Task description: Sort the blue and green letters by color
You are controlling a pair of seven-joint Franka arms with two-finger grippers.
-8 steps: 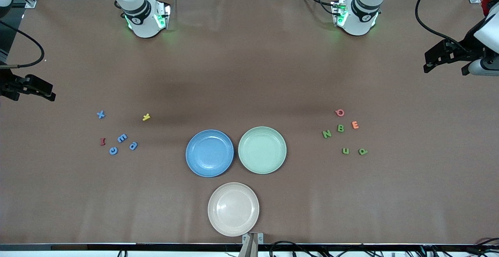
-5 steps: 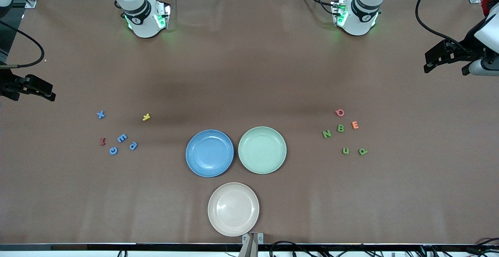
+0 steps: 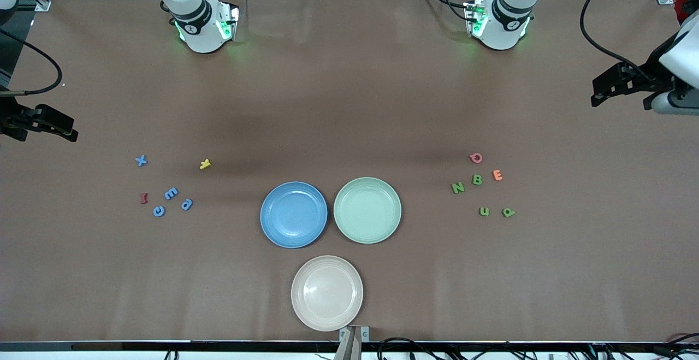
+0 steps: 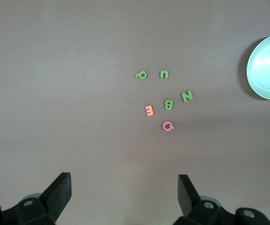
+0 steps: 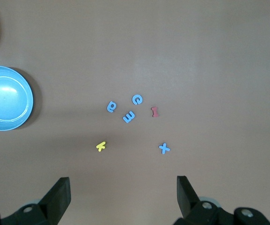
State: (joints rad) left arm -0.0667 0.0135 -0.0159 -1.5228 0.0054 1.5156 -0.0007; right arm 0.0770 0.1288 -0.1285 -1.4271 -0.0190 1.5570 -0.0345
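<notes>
Nothing is sorted yet. The four blue letters – X (image 3: pixel 141 160), m (image 3: pixel 171 193), a (image 3: pixel 187 204) and e (image 3: pixel 159 211) – lie on the table (image 3: pixel 349 103) toward the right arm's end, and the four green letters – N (image 3: pixel 457 187), B (image 3: pixel 477 180), u (image 3: pixel 484 211) and p (image 3: pixel 508 212) – lie toward the left arm's end. All three plates are bare: a blue plate (image 3: pixel 294 214) and a green plate (image 3: pixel 367 210) nearly touching side by side, and a cream plate (image 3: pixel 326 293) nearer the camera.

The left gripper (image 4: pixel 124 190) hangs high over its end of the table with its fingers spread wide and nothing between them. The right gripper (image 5: pixel 123 190) waits over the other end, also spread and empty.

The main risk is picking the wrong piece. An orange E (image 3: pixel 497 175) sits just beside the green B, with a pink Q (image 3: pixel 476 157) close by; a dark red letter (image 3: pixel 143 198) – an I, as far as I can tell – lies near the blue e, and a yellow letter (image 3: pixel 205 164) lies apart from the blue cluster. Wide fingers coming down on such small, crowded pieces could catch or shove a neighbour.

The letters are flat and thin, so a pinch could slide off, or the fingertips could scrape the table. The two plates nearly touch, so a loose drop near the gap could land a letter in the wrong colour.
</notes>
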